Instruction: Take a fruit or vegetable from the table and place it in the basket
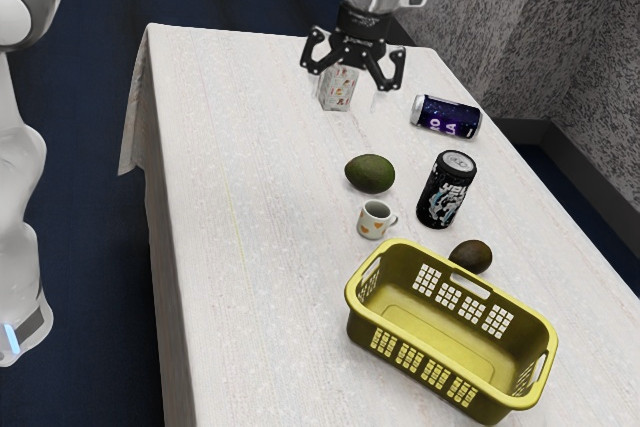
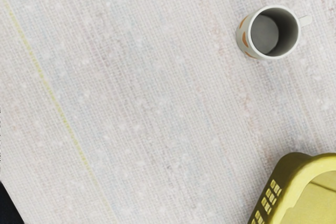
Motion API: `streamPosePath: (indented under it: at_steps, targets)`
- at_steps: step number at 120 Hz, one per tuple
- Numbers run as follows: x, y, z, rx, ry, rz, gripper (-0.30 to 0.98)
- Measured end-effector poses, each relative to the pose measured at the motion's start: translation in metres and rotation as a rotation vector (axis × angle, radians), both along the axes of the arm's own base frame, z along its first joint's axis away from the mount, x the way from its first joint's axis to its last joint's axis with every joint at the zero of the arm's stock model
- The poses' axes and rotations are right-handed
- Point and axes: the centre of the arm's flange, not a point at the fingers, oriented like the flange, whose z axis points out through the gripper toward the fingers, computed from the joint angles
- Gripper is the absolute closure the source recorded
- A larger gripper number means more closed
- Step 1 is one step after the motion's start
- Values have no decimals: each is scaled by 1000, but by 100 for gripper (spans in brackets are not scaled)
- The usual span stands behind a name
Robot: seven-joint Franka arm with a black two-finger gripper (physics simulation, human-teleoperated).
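1. Black two-finger claw (image 1: 350, 78): above the table, fingers spread wide apart
2. Plump dark-green avocado (image 1: 370, 174), likely the nearer candidate: on the table, between five and six o'clock from the claw in the exterior view; long axis roughly nine-to-three, tipped towards four, nearly matching the finger spread; a wrist turn probably suits a grip across its width
3. Yellow perforated plastic-looking basket (image 1: 408, 339), intended destination: near five o'clock from the avocado
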Motion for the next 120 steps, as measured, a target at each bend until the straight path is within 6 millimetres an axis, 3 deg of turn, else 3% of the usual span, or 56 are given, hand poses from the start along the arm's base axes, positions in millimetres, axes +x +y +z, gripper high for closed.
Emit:
streamPosePath:
  at_steps: [16, 24, 31, 38, 48, 64, 72, 84, 89, 120]
  targets:
    - [-1, 8, 1, -2, 6, 39, 0]
    - [-1, 1, -1, -18, 16, 36, 0]
    - [5, -4, -16, -29, 57, 38, 0]
    - [22, 3, -42, -22, 111, 64, 0]
    - [34, 18, -60, -19, 149, 101, 0]
    - [41, 52, -52, -22, 127, 152, 0]
    - [44, 88, -58, -25, 134, 209, 0]
    - [49, 161, -80, -20, 153, 335, 0]
    - [50, 181, -88, -19, 158, 366, 0]
    - [61, 180, -98, 7, 125, 223, 0]
